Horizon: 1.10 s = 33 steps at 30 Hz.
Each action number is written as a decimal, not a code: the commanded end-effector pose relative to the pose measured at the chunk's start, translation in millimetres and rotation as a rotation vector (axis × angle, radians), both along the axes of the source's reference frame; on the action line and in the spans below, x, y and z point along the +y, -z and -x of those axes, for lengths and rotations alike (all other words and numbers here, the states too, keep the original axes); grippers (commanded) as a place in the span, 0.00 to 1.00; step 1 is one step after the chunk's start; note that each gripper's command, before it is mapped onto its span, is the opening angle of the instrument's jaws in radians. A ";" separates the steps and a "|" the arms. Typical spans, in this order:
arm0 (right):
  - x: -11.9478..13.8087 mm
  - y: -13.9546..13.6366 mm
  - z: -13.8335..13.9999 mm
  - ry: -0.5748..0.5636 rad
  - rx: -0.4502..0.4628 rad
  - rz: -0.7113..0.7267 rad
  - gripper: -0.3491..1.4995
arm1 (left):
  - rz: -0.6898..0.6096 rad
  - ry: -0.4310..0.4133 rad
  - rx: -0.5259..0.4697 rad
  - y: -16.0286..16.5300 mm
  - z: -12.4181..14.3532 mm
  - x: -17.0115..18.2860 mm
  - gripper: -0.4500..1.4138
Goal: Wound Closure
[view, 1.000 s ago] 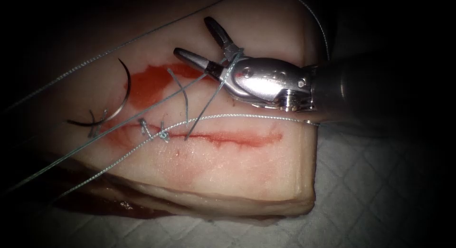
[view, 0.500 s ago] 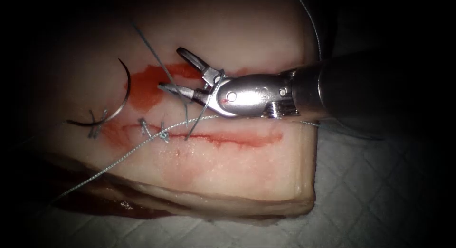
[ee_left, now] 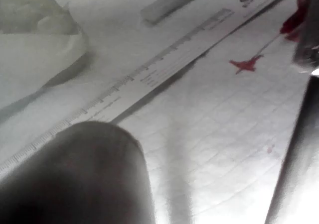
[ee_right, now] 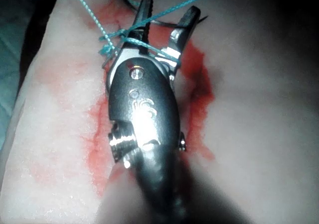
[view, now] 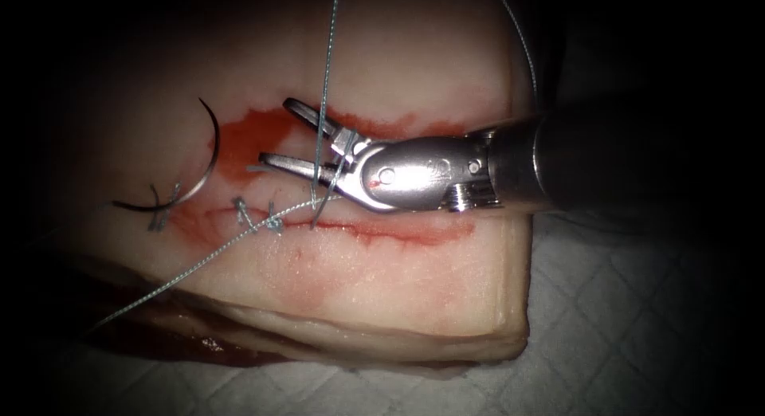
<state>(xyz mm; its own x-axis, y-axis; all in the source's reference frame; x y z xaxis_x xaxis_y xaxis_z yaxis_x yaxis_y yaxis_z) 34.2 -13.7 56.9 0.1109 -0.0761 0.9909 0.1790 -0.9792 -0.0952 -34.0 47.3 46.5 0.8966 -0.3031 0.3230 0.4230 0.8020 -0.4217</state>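
The right arm's tool (view: 280, 135) reaches in from the right over the tissue (view: 382, 280), its 2 jaws apart and clamped on nothing, though the thread (view: 326, 73) is wound around the tool at the base of the jaws and 1 strand runs straight up from there out of view. In the right wrist view the same tool (ee_right: 167, 16) shows the thread (ee_right: 144, 46) looped across its neck just behind the parted jaws. The needle (view: 205, 157) lies free on the tissue, left of the tool and above the left end of the cut (view: 374, 231) (not gripped, its curve resting on the surface of the tissue, not driven in). Red fluid (view: 249, 145) stains the tissue beneath the jaws. Several short cut ends of thread (view: 256, 217) stand along the cut, and another strand trails away toward the lower left. In the left wrist view a ruler (ee_left: 164, 59) lies on the white surface (ee_left: 219, 134).
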 end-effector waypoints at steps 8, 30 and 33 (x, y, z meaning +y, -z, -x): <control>0.3 1.7 -1.2 0.084 0.101 -0.003 0.44 | 0.018 -0.022 0.128 -9.9 2.0 -3.6 0.00; 3.8 5.5 -0.6 -0.024 0.096 -0.040 0.64 | -0.219 -0.026 0.239 -28.5 -9.9 -27.0 0.00; 3.8 5.6 -0.4 -0.030 0.095 -0.043 0.64 | -0.240 -0.006 0.250 -29.8 -11.8 -29.3 0.00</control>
